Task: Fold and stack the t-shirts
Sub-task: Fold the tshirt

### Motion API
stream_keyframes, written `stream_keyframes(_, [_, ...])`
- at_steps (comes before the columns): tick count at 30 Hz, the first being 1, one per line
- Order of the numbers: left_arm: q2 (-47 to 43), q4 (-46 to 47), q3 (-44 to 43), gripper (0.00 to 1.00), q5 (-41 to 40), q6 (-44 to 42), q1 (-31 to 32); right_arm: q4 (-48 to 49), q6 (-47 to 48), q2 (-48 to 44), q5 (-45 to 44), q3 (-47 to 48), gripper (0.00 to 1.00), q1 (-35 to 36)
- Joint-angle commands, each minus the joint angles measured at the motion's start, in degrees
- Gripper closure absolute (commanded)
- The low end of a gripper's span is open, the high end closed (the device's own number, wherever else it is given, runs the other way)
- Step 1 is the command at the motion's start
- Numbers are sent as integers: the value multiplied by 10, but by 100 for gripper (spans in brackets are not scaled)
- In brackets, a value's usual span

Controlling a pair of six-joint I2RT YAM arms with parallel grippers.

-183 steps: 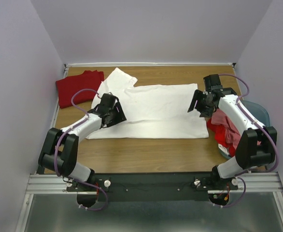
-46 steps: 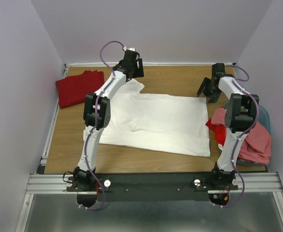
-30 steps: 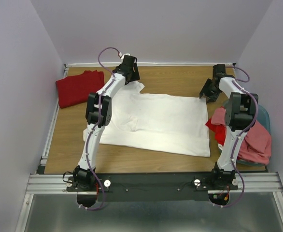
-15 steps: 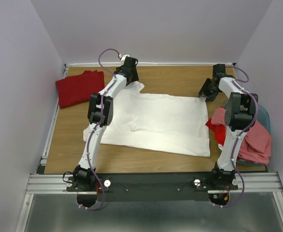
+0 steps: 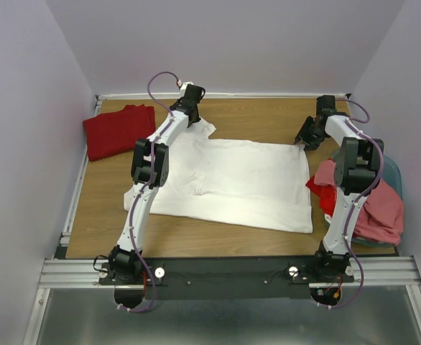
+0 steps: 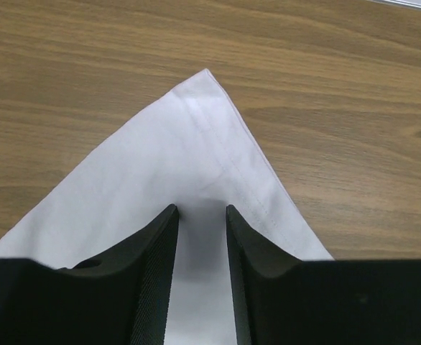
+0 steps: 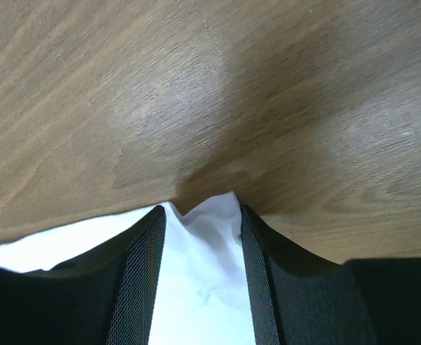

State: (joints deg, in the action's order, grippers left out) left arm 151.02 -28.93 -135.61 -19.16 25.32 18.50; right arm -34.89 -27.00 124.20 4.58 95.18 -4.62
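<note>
Wood-grain tabletop (image 5: 253,115) between pale lilac walls fills the overhead view. The large white cloth t-shirt (image 5: 232,176) is spread flat across its middle, its near hem now slanting where six seconds ago it lay square. Both arms have left the shirt's sides for its far corners: the left gripper (image 5: 193,121) is over the far-left sleeve and the right gripper (image 5: 302,138) over the far-right corner. A folded dark red cloth t-shirt (image 5: 113,131) lies apart at the far left. At the right edge a rounded teal plastic bin (image 5: 393,171) holds a crumpled pink shirt (image 5: 379,208) and a red shirt (image 5: 320,188) spilling over its rim. The left wrist view shows the black fingers (image 6: 156,244) drawn closer than a second ago, with a narrow gap remaining and sleeve cloth lying flat between them, unpinched. The right wrist view shows jaws apart, straddling the puckered corner.
</note>
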Motion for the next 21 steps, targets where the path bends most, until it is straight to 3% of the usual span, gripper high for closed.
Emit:
stream_keyframes(1, [30,-21,-13,67,-11,-12,3,11,-5,10,17,-9,47,-5])
stream_keyframes(8, [30,-18,-12,85,-3,-24,1,14,-3,14,27,-14,58,-5])
stream_keyframes(11, [25,-15,-4,100,14,-26,-3,15,-2,12,27,-14,66,-5])
stream_keyframes(14, [3,8,27,100,33,-21,-12,13,-2,10,22,-12,85,-5])
stream_keyframes(21, [-41,26,36,100,53,-6,-46,13,1,-5,10,-7,99,-5])
